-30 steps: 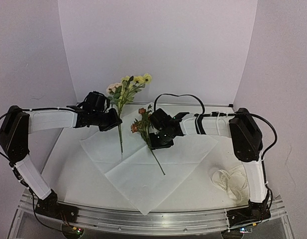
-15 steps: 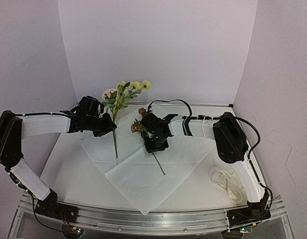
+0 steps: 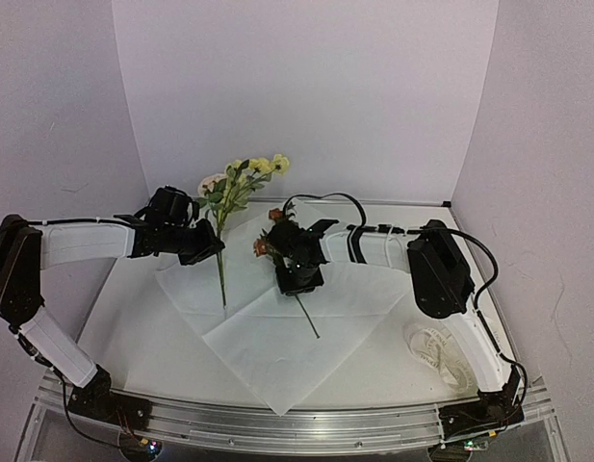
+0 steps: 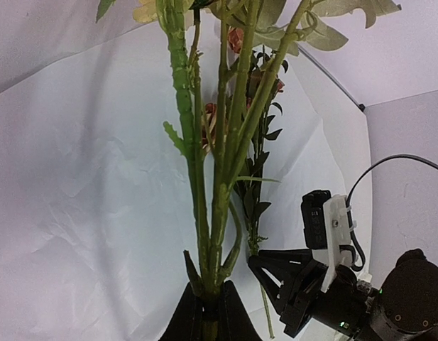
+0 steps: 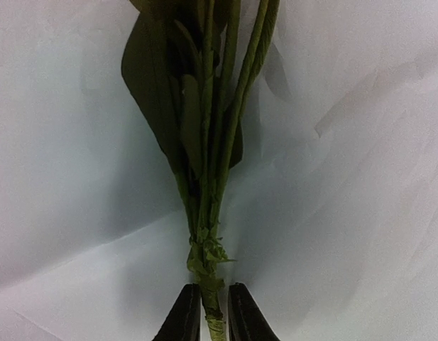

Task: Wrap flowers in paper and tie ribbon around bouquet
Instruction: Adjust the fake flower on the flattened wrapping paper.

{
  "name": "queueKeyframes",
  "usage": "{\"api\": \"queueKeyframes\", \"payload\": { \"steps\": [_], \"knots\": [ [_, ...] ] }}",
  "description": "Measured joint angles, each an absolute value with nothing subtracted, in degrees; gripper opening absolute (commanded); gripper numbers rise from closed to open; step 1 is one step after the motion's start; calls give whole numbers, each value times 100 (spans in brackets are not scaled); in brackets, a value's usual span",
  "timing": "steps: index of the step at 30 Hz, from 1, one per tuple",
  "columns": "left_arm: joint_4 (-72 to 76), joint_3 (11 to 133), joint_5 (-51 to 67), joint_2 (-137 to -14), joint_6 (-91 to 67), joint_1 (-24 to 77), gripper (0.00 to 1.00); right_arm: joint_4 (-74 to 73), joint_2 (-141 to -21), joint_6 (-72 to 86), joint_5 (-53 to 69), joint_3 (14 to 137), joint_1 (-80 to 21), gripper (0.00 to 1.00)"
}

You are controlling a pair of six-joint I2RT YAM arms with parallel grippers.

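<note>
The flowers [image 3: 241, 178], yellow blossoms and a pale rose on long green stems [image 4: 222, 177], stand nearly upright over the left corner of the paper [image 3: 277, 356]. My left gripper [image 3: 217, 250] [image 4: 210, 305] is shut on their stems. A second sprig with small red-orange blooms [image 3: 270, 241] lies on the white sheet near its middle. My right gripper [image 3: 295, 279] [image 5: 211, 312] is slightly open around that sprig's thin stem [image 5: 211, 142], flat against the paper [image 5: 346, 177]. The ribbon [image 3: 441, 348] lies in a loose heap at the right, beside the right arm.
White walls close in the table at the back and on both sides. A metal rail [image 3: 277, 423] runs along the near edge. The right gripper's body [image 4: 311, 284] sits close beside the held stems in the left wrist view.
The right gripper has slid left along the sprig and closed in on its stem. The left gripper carried the yellow bunch slightly left and down.
</note>
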State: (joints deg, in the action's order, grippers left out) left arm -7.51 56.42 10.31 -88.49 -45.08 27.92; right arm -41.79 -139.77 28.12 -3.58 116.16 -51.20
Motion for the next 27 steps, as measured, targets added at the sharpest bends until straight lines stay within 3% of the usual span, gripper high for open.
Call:
{"api": "queueKeyframes", "payload": {
  "steps": [9, 27],
  "knots": [
    [-420, 5205, 1316, -8844, -4711, 2775, 0, -4337, -13983, 2866, -362, 11644, -5144, 1],
    [-89, 4159, 1378, -8522, -5260, 2775, 0, -4301, -13589, 3126, -656, 11203, -5282, 0]
  ]
}}
